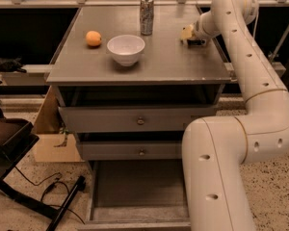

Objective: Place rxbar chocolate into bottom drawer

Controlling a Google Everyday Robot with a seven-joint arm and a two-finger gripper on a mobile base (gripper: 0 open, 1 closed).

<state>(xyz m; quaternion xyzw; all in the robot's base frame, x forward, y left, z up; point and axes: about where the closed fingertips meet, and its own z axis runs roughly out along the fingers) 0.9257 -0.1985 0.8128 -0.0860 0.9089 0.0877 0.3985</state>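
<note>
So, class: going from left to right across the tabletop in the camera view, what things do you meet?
The orange → white bowl → can → the robot's hand, low at the far right edge of the table.

My only camera sits high in front of the cabinet (173,64), fairly close, looking down at its top and the pulled-out bottom drawer (139,191), with the gripper (189,34) at the top's far-right corner.
</note>
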